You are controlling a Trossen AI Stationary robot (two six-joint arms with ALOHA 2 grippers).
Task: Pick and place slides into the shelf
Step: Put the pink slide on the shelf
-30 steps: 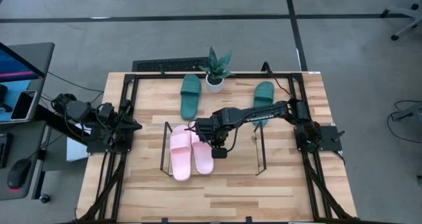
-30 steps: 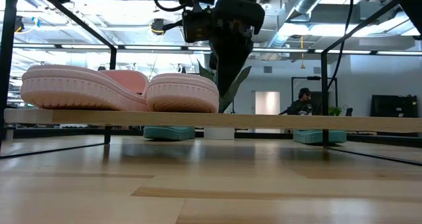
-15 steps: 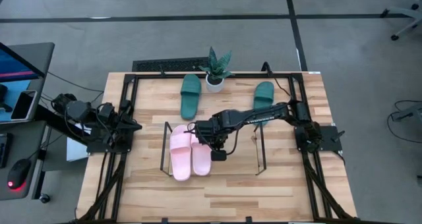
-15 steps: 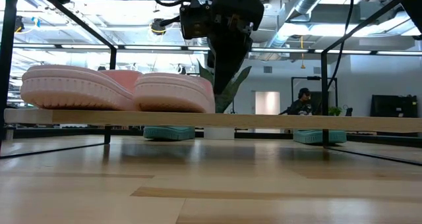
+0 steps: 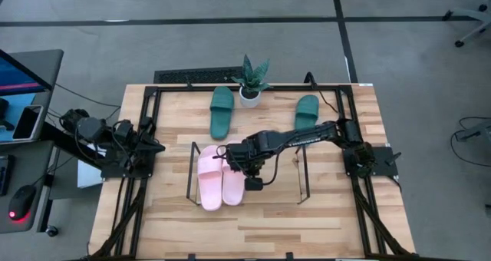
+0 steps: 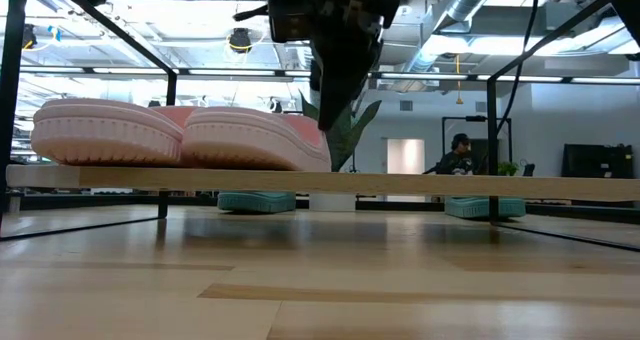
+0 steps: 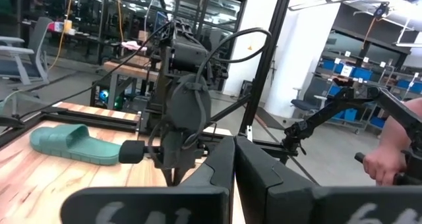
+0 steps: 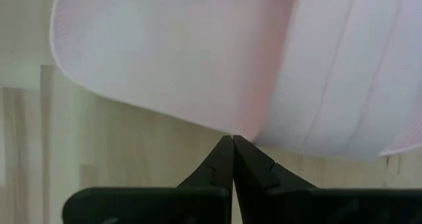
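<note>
Right end effector (image 5: 247,171) nudged right pink slide (image 5: 233,182) against its mate.

- The table (image 5: 253,223) is light wood planks, edged all round by a bigger black metal frame (image 5: 150,107).
- A small potted plant (image 5: 251,80) in a white pot sits at the table's far edge; in the low view its leaves (image 6: 352,130) poke up in the background.
- Off to the left there's a dark desk (image 5: 31,92) with a monitor corner (image 5: 19,73), a phone (image 5: 28,121) and a mouse (image 5: 21,202).
- Grey floor all round, with a black floor grate (image 5: 196,75) just behind the table.
- A person (image 6: 455,155) sits way back in the room, and someone's hand (image 7: 386,165) shows at the edge of the left wrist view.
- An office chair (image 7: 16,56) stands in the background there too.
</note>
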